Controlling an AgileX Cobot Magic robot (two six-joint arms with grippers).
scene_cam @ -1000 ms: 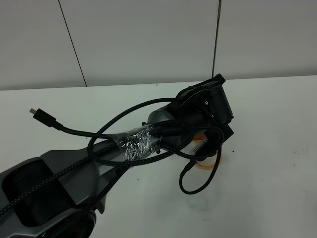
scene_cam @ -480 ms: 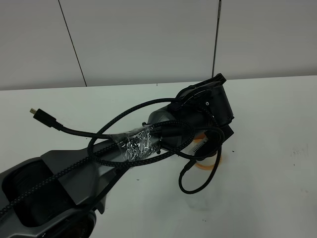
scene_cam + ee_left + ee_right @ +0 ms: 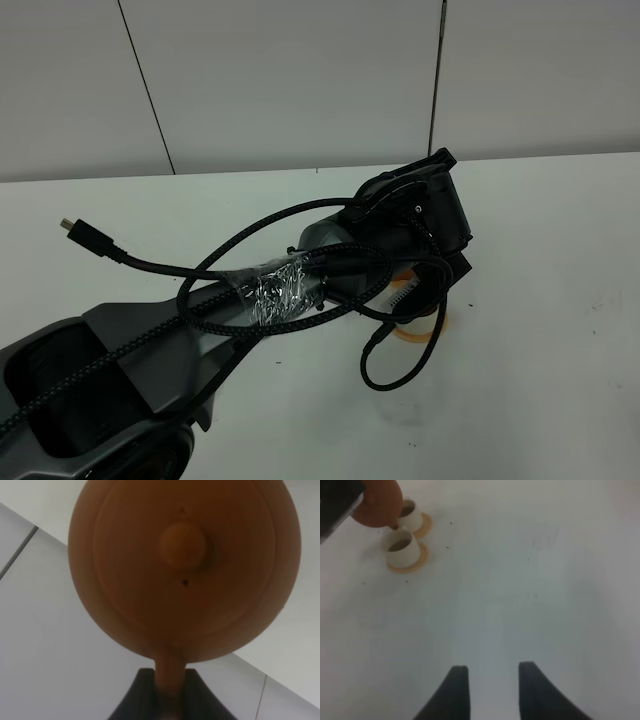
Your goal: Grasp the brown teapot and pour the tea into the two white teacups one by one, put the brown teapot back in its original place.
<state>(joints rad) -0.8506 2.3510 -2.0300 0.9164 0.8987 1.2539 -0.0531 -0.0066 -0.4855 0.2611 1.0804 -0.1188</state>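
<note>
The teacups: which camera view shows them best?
The right wrist view: both teacups stand clear on orange saucers, under the teapot. The exterior high view shows only orange edges beneath the arm; the left wrist view shows only the teapot.

One brown teapot (image 3: 379, 504), two white teacups (image 3: 401, 547) (image 3: 410, 513), each on its own orange saucer (image 3: 415, 563) (image 3: 424, 526), so two saucers.

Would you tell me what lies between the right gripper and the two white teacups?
Nothing: in the right wrist view only bare white table stretches from the right gripper to the two white teacups, where the brown teapot hangs tilted.
</note>
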